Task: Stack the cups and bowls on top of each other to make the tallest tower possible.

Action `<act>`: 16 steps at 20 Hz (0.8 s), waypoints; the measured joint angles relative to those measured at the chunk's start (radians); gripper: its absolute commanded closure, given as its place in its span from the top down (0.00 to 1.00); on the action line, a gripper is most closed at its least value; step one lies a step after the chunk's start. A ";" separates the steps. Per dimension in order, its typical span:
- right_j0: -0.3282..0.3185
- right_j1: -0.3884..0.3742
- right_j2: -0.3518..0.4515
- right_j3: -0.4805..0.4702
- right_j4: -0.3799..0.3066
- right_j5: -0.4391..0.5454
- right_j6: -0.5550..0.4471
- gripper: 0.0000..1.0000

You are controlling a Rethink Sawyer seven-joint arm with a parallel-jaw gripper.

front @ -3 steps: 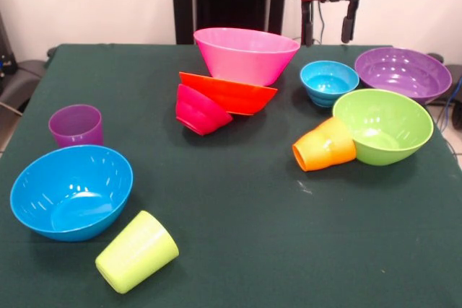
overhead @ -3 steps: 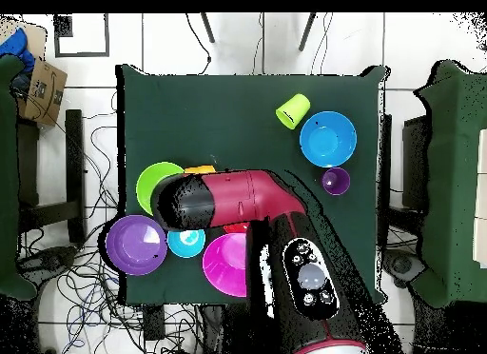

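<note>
Front view: we see the gripper (front @ -3 steps: 329, 28) hanging empty with its fingers apart, above and a little in front of the small blue bowl (front @ -3 steps: 329, 81), while the tipped red and orange bowls lean together.

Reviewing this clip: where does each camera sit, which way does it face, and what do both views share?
Front view: across the table, angled down and facing the robot; the open pincer hangs at the top over the green cloth table.
Overhead view: above, looking straight down; the red and black arm covers the middle.
Shared: glossy pink plastic bowl, large blue plastic bowl, lime green plastic tumbler on its side.
</note>
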 measured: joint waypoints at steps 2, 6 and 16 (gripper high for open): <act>-0.009 0.009 0.023 0.000 -0.020 0.000 0.000 1.00; -0.026 0.024 0.062 -0.001 -0.042 0.000 0.000 1.00; -0.046 0.067 0.145 -0.034 -0.074 0.014 0.000 1.00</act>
